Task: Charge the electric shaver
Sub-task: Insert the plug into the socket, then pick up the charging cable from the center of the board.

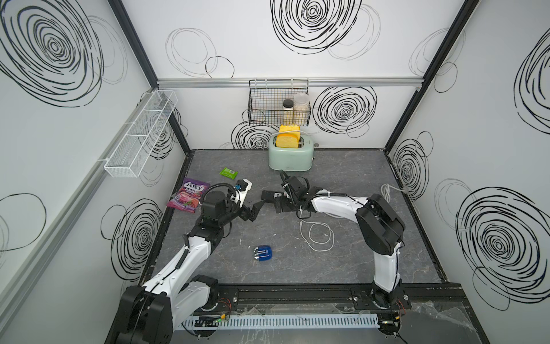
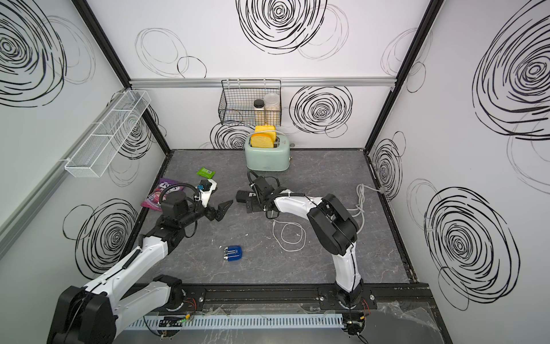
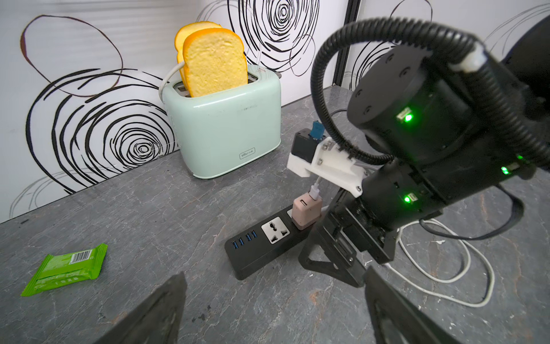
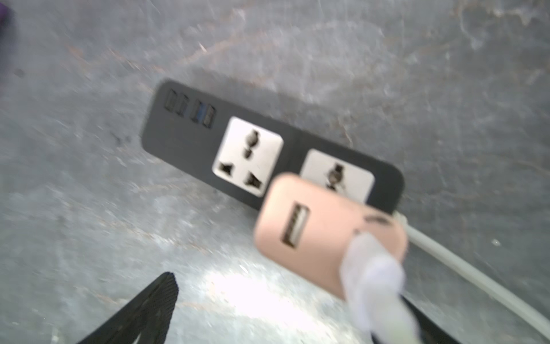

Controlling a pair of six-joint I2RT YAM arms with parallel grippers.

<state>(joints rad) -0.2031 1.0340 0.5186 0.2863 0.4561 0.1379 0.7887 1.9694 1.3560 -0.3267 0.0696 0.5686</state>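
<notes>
Grey tabletop (image 1: 351, 166): electric shaver (image 1: 263, 253) well apart from L hand (image 1: 256, 211), R hand (image 1: 272, 202), both spread

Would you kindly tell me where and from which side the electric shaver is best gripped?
Probably from straight above, jaws across the two straight side edges of the electric shaver: it lies flat, foil strips up; the rounded end would likely slip.

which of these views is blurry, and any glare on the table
Right wrist view: motion-blurred throughout, the pink adapter and power strip smeared, a white glare patch on the table. Left wrist view: sharp, the toaster crisp. Both top views: evenly lit, the electric shaver in focus.
</notes>
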